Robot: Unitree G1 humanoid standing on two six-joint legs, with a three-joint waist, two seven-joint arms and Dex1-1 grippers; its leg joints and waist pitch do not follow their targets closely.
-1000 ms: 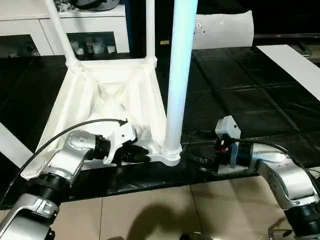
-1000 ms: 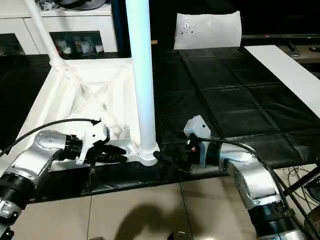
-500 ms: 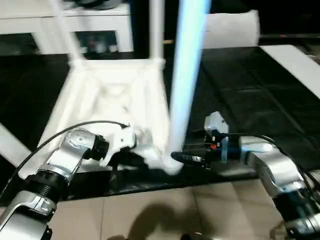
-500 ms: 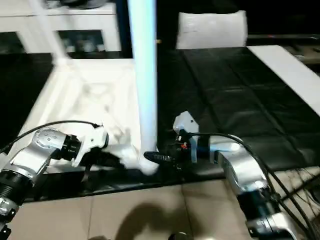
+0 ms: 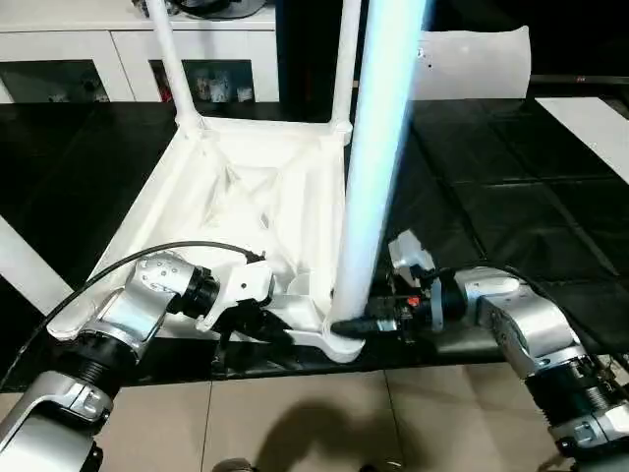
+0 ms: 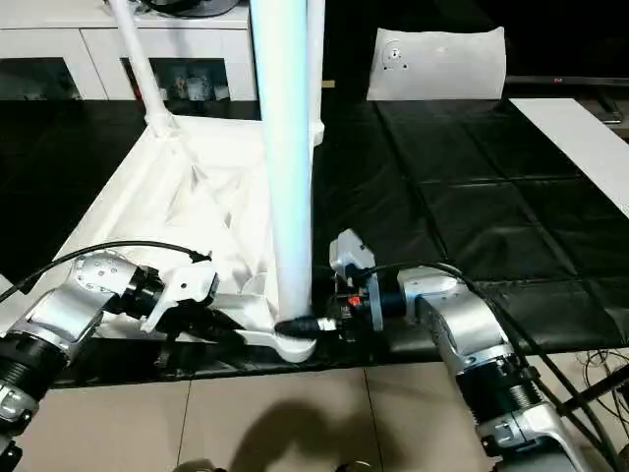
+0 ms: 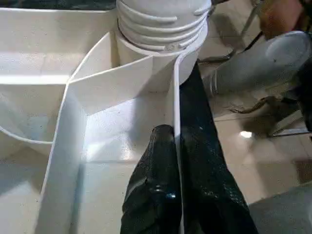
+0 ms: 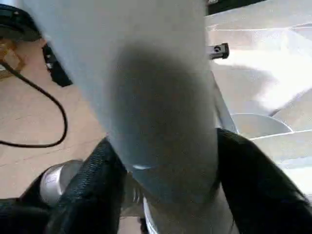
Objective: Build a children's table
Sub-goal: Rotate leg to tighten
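Observation:
The children's table top lies upside down on the black mat, ribbed side up. Two legs stand in its far corners. A third leg stands upright in the near right corner socket. My left gripper is shut on the thin rim wall of the top just beside that socket; in the left wrist view its fingers pinch the wall. My right gripper reaches in from the right. It is closed around the foot of the near leg, with one finger on each side.
A flat white panel leans at the back right, and a long white strip lies at the right. The fourth table leg, in the near left corner, crosses the left edge. White cabinets stand behind. Tiled floor lies below the mat's near edge.
My right gripper has moved left to the foot of the near leg and closed around it. The left gripper has closed on the rim. The camera has shifted.

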